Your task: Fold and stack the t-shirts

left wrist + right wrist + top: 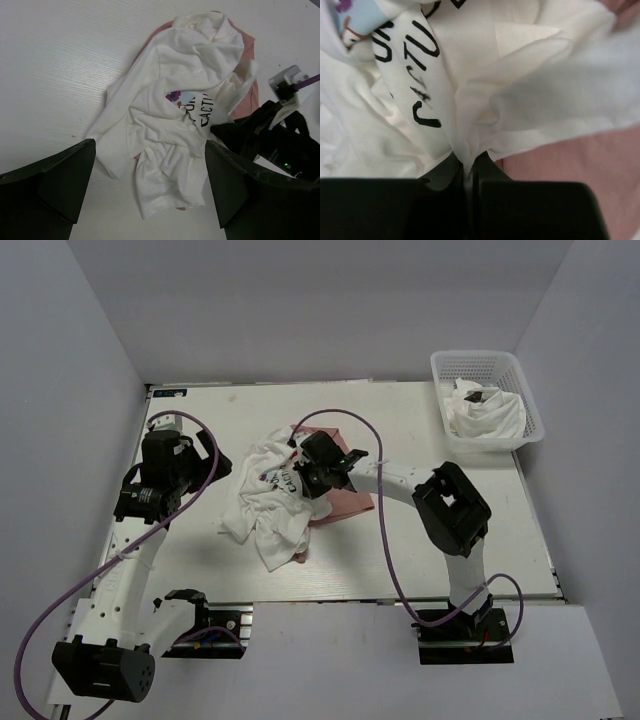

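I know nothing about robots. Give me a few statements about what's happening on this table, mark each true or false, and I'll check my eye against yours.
1. The right arm's fingers are pinched shut on the white t-shirt. True.
2. The left arm's fingers are holding the pink t-shirt. False: they are spread open and hold nothing.
3. The pink t-shirt lies on top of the white one. False: it lies underneath, partly covered.
4. The basket at the table's far right corner has white cloth in it. True.
5. The white t-shirt is neatly folded. False: it is crumpled in a heap.
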### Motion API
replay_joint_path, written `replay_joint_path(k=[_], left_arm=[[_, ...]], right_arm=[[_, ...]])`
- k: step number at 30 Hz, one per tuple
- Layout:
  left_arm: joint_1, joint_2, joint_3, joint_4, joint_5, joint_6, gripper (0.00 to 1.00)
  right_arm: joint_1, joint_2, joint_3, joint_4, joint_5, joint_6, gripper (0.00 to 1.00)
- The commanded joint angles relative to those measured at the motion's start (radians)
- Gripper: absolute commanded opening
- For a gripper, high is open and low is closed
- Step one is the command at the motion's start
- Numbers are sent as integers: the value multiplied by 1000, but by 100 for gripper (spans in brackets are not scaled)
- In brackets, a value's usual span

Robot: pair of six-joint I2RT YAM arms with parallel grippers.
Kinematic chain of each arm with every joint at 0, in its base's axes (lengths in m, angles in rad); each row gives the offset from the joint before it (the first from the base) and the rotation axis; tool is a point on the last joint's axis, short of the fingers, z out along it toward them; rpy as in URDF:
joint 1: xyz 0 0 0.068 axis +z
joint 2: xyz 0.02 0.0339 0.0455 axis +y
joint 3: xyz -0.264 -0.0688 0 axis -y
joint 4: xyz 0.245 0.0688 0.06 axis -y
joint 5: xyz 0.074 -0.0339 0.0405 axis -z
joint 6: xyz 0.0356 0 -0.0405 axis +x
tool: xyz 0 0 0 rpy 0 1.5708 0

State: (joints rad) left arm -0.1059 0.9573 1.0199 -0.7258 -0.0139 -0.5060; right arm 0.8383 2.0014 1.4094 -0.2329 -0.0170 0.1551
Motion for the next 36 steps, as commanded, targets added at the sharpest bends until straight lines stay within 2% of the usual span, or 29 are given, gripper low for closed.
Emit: replay_joint_path(k=[1, 5, 10, 11, 13, 17, 18, 20, 21, 23, 24, 31, 36], left_arm=[[6, -32, -9, 8, 11, -2, 100], [6, -41, -9, 8, 2, -2, 100], [6, -42, -9, 8, -9, -2, 100], [6, -42, -9, 8, -9, -2, 100], [6, -42, -9, 8, -9, -2, 100], [6, -32, -9, 8, -18, -2, 100], [6, -32, -9, 8, -18, -2, 100], [6, -32, -9, 8, -18, -2, 100], [6, -32, -9, 8, -18, -2, 100], [6, -23, -9, 8, -27, -2, 100], [6, -23, -9, 8, -27, -2, 100], [6, 9, -9, 8, -27, -2, 100], [6, 40, -18, 8, -18, -2, 100]], right_arm=[[-5, -151, 80, 87, 96, 6, 0], [-11, -243, 207, 15, 267, -31, 0], [-48, -337, 322, -2, 359, -52, 0], [-57, -351, 362, -5, 426, -49, 0], [-111, -372, 391, 4, 491, -61, 0], [-223, -372, 554, 17, 586, -116, 0], [-290, -365, 581, 18, 592, -132, 0], [-332, -323, 719, 23, 612, -193, 0], [-394, -294, 799, 23, 620, -207, 0], [-432, -251, 868, 33, 640, -271, 0], [-489, -237, 932, 91, 660, -296, 0], [-671, -205, 985, 392, 632, -379, 0], [-786, -133, 1004, 477, 579, -407, 0]])
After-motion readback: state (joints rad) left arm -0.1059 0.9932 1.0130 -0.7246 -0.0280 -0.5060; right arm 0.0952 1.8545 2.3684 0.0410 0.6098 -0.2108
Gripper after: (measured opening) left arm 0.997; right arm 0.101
